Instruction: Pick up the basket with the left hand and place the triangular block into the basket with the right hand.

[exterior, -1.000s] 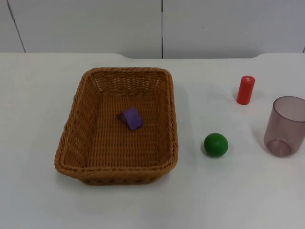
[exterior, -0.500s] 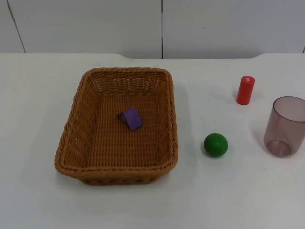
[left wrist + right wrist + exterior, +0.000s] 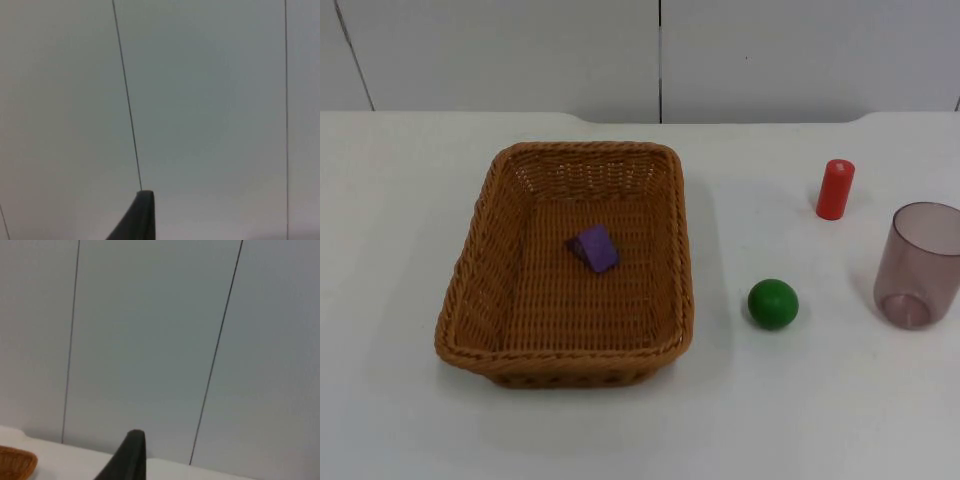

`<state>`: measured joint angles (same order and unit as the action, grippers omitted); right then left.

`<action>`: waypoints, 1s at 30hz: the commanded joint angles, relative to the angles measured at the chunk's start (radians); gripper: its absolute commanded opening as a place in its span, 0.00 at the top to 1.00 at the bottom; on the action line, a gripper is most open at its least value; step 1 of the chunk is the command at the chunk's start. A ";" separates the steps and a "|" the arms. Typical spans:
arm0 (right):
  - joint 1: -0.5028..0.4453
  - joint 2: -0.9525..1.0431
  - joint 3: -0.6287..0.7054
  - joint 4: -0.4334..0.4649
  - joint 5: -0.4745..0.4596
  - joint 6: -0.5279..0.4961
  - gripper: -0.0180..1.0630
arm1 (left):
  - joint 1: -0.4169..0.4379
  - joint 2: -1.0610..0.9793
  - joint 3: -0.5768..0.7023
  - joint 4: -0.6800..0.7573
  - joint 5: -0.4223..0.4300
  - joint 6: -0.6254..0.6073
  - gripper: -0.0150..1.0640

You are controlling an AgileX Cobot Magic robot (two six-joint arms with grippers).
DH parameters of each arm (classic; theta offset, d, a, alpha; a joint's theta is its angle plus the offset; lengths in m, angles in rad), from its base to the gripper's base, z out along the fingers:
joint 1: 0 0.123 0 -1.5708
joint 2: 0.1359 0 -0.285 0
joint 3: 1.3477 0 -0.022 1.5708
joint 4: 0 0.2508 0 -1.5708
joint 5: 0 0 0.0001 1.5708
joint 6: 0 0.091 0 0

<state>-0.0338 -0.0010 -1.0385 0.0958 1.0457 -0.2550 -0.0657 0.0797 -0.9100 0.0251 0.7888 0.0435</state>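
Observation:
A brown wicker basket (image 3: 480,215) rests on the white table, left of centre in the top view. A purple triangular block (image 3: 594,247) lies on the basket floor, near its middle. My left gripper (image 3: 142,220) is raised and faces the grey partition wall, with nothing of the table's objects before it. My right gripper (image 3: 131,455) also faces the wall, and a corner of the basket (image 3: 15,462) appears beside it at the table's far edge. Both arms are moving, away from the objects.
A green ball (image 3: 773,303) lies right of the basket. A red cylinder (image 3: 835,189) stands further back on the right. A translucent plastic cup (image 3: 920,265) stands at the right edge. The grey partition wall (image 3: 660,55) closes the table's far side.

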 commanded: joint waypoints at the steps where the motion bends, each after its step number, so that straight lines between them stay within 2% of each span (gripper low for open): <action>1: -0.004 0.001 0.002 0.023 0.016 0.003 0.01 | -0.002 -0.048 -0.005 -0.006 0.050 -0.025 0.01; 4: -0.004 0.001 0.002 0.046 0.008 -0.001 0.01 | 0.046 -0.080 -0.005 0.020 0.106 -0.025 0.01; 7: -0.004 0.001 0.006 0.048 0.006 -0.001 0.01 | 0.078 -0.080 -0.005 0.000 0.098 -0.029 0.01; 10: -0.004 0.001 0.035 0.048 0.006 -0.001 0.01 | 0.076 -0.080 0.000 -0.014 0.047 0.035 0.01; 13: -0.004 0.001 0.058 0.063 0.012 -0.011 0.01 | 0.065 -0.080 0.000 -0.008 0.046 0.049 0.01; 17: -0.002 0.001 0.104 0.071 0.018 -0.031 0.01 | 0.065 -0.080 0.010 -0.010 0.126 0.049 0.01; 23: 0.028 0.001 0.179 0.065 0.065 -0.007 0.01 | 0.051 -0.080 0.067 -0.052 0.153 0.049 0.01; 30: 0.047 0.001 0.274 0.065 0.079 0.029 0.01 | 0.051 -0.080 0.143 -0.034 0.176 0.049 0.01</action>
<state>0.0122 0.0000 -0.7840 0.1611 1.1173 -0.2353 -0.0083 0.0016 -0.7838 0.0000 0.9579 0.0890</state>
